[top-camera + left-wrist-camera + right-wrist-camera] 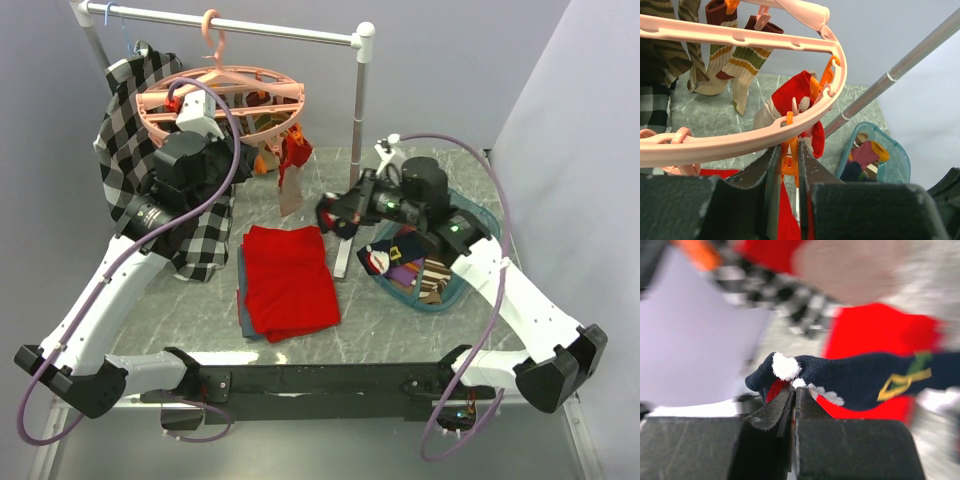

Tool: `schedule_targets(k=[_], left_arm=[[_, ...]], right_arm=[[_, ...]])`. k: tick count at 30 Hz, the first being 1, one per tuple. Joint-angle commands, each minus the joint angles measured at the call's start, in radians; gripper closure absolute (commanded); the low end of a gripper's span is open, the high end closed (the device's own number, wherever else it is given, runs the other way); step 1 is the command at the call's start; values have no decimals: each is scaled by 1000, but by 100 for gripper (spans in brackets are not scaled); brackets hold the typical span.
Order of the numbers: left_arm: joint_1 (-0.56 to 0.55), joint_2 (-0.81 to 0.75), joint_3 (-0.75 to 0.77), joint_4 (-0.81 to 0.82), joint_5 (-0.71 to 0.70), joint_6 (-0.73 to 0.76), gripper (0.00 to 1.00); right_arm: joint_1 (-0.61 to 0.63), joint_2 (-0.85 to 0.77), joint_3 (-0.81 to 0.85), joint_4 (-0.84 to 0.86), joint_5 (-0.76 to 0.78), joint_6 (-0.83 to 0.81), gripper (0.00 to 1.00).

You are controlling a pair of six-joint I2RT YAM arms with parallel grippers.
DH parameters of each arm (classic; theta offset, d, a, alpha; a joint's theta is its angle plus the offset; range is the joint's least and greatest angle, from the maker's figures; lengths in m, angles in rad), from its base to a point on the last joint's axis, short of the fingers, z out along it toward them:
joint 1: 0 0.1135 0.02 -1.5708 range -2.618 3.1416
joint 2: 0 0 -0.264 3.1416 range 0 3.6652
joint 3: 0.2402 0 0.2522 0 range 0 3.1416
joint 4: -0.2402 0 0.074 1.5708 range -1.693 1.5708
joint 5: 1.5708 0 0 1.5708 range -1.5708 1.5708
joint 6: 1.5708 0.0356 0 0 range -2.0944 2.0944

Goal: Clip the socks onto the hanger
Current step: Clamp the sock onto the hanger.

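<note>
Left gripper squeezes an orange clip on the hanger; right gripper, clamping a navy sock, probably feeds it in next.

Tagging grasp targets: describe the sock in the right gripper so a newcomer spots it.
Find the teal basket at the table's right; the right gripper sits just left of it. It pinches a navy sock, told apart by white pompoms and a yellow-green motif.

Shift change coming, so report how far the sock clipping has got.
Done: striped socks and a red sock hang from the hanger. In hand: right gripper pinches a navy sock; left gripper squeezes an orange clip. Left: more socks in the bin.
</note>
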Motion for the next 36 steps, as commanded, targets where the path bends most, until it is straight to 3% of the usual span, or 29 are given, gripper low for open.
schedule_targets(k=[1, 7, 14, 36], left_arm=[[4, -31, -13, 71, 15, -8, 83], [4, -51, -51, 108, 17, -13, 82], [4, -78, -108, 168, 19, -19, 82], [4, -126, -205, 257, 54, 38, 80]], right_arm=[[88, 31, 6, 327, -62, 247, 100], [169, 122, -22, 541, -17, 466, 100], [188, 244, 3, 633, 40, 650, 100], [166, 381, 89, 638, 50, 810, 100]])
